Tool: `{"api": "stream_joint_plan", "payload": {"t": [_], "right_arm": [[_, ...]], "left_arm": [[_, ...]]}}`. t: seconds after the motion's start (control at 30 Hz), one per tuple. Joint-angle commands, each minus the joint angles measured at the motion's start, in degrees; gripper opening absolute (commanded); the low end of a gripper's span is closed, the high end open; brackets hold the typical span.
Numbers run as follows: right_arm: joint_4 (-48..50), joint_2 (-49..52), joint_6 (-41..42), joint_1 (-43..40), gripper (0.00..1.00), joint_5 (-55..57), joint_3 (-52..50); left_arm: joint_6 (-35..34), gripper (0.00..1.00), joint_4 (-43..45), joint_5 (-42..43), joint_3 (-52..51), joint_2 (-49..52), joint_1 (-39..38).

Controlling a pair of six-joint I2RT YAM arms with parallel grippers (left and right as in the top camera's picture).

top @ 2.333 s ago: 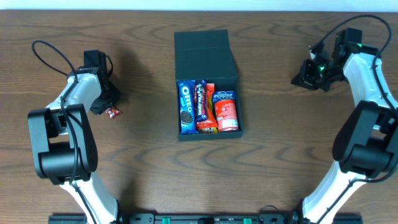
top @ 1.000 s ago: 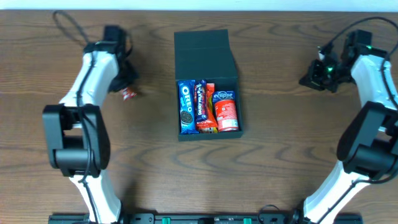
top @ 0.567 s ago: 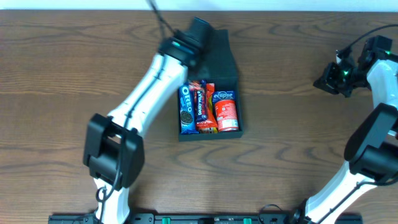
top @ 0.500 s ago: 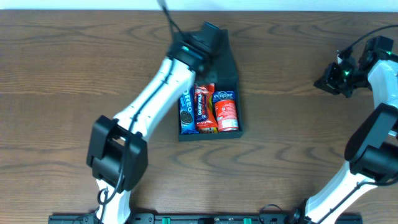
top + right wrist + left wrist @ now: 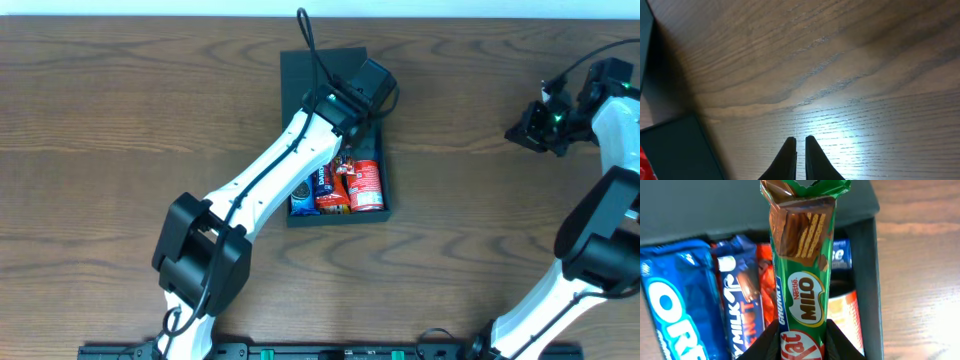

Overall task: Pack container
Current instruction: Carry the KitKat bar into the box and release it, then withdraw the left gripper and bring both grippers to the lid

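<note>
The container, a dark slate-blue box with its flap lid open at the far side, lies mid-table. It holds an Oreo pack, a blue milk chocolate bar, an orange-red pack and a red Eclipse canister. My left gripper is shut on a green KitKat Milo bar, which hangs over the packs inside the box, above the gap by the canister. In the overhead view the left gripper is above the box's middle. My right gripper hovers shut and empty over bare table at the far right.
The left arm stretches diagonally across the box's left half and hides part of the Oreo pack. A dark box corner shows at the lower left of the right wrist view. Wood-grain table surrounds the box.
My left arm swung from the table's left side to above the container, carrying the KitKat Milo bar. The right arm drifted slightly right and then stayed put.
</note>
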Motion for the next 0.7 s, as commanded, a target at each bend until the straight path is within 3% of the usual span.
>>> {"api": "stream_joint_plan", "payload": {"t": [0.0, 0.27, 0.67], "right_arm": [[0.0, -0.1, -1.5, -0.3, 0.08, -0.5, 0.9], [0.4, -0.1, -1.5, -0.3, 0.08, -0.5, 0.9], [0.8, -0.1, -1.5, -0.3, 0.11, -0.5, 0.9]], "left_arm": [[-2.0, 0.25, -1.4, 3.5, -0.2, 1.3, 0.0], [-3.7, 0.26, -6.7, 3.8, -0.3, 2.3, -0.5], [-4.6, 0.29, -7.0, 6.3, -0.3, 4.9, -0.6]]}}
